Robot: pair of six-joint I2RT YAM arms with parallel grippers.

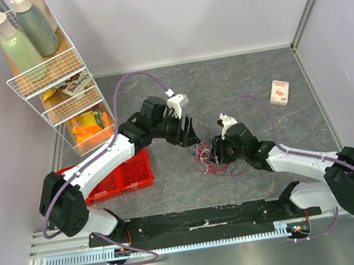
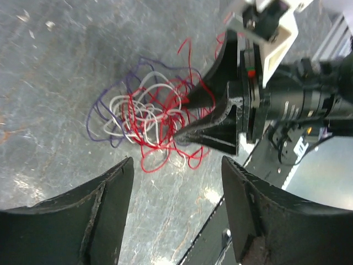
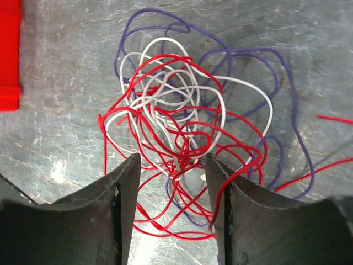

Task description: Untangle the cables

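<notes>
None of the cables [image 1: 211,157] has been separated, so far as I can judge. Working from the left: the wire rack [image 1: 55,77] and the red tray [image 1: 133,175] play no part at this point. My left tool [image 2: 176,163] hangs near the left side of the knot, jaws wide apart with nothing between them. The cables lie in the middle of the desk [image 1: 256,80] in one loose clump. Red, white and dark purple loops cross one another throughout; the red is densest through the middle and the purple rings the outside. My right tool [image 3: 172,160] is down at the right side of the clump with its jaws parted. Several red strands and a white one pass through the gap but are not pinched. Further right, a small box [image 1: 279,92] stands well apart. Assessment: untangling is at its start, and every colour has yet to be drawn out.
</notes>
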